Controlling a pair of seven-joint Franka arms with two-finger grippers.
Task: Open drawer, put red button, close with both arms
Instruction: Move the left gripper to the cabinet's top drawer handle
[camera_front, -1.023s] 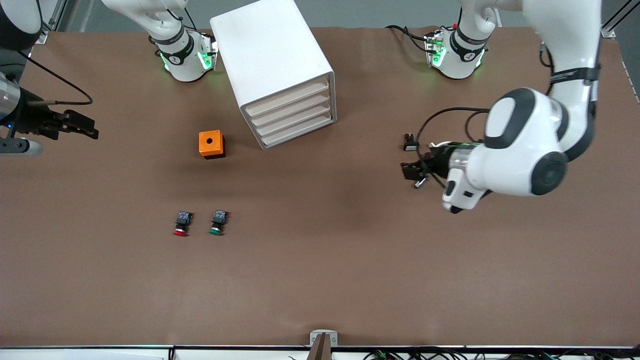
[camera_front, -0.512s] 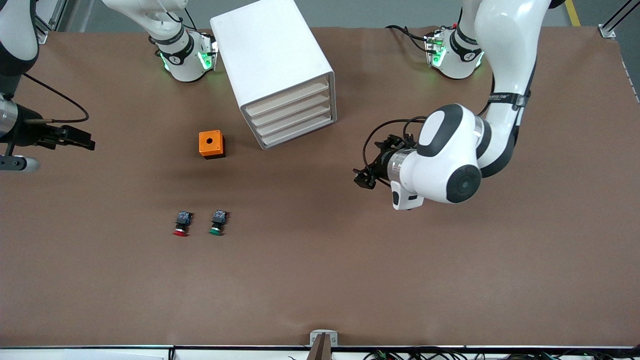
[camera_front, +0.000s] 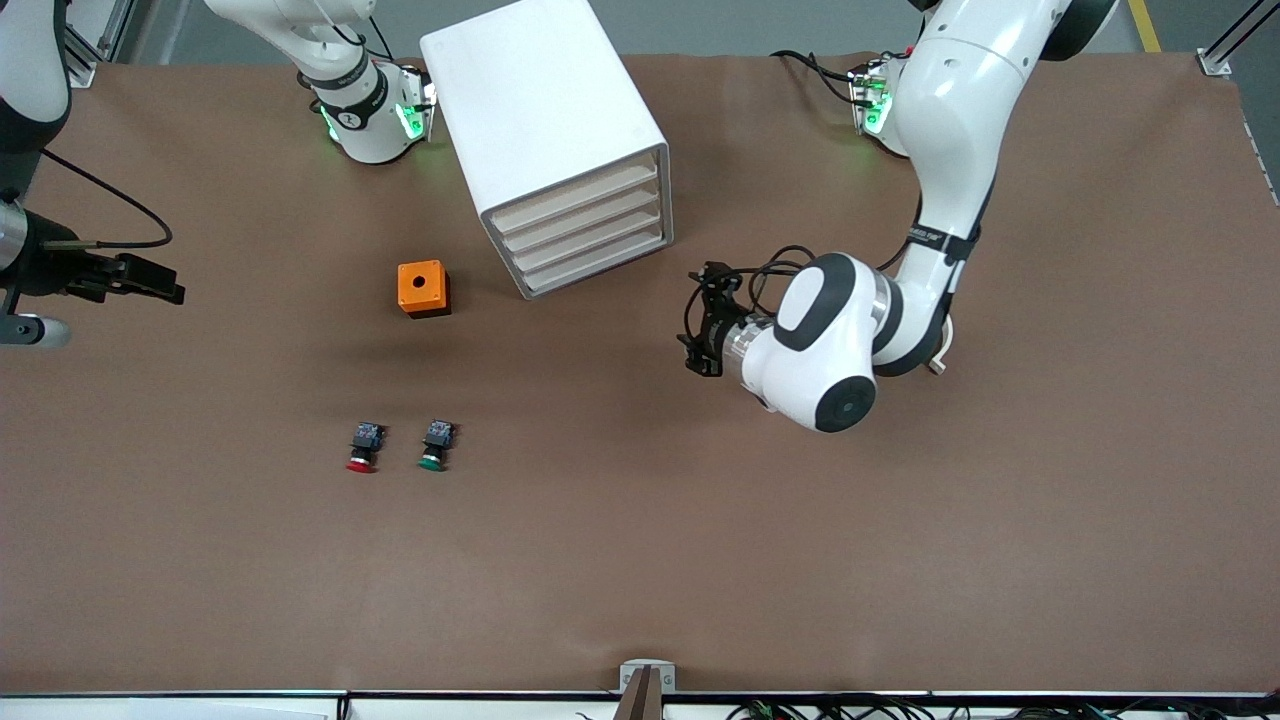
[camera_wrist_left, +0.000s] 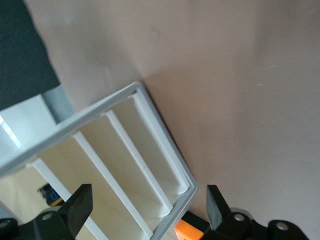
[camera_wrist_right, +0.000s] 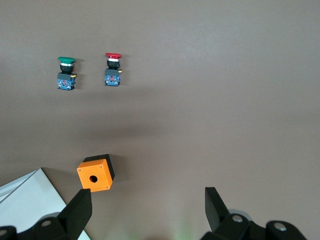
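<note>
Nearest to the front camera lies the red button (camera_front: 361, 449) on the table (camera_front: 640, 560), its red cap pointing toward that camera, and just beside it, toward the left arm's end, lies its twin, the green button (camera_front: 434, 446); both are untouched. A little farther from the camera stands the orange box (camera_front: 423, 288) with the hole in its top, and farther again the white cabinet (camera_front: 545, 130), set at an angle. Its four drawers all look pushed in, so the drawer (camera_front: 575, 195) I need, the uppermost one, is not yet open. My left gripper (camera_front: 704, 326) hovers well above the bare table near the cabinet's front, with the fingers (camera_wrist_left: 80, 206) spread wide and holding nothing; in my left wrist view the cabinet's front corner sits between them. My right gripper (camera_front: 150, 280) waits over the right arm's end of the table, also wide open and empty, looking down on both buttons and the box. I judge that I am in the first step, the approach to the drawer. Next I must bring my left fingers to the top drawer's front edge, catch it and pull straight out; afterwards my right gripper can take the red button.
</note>
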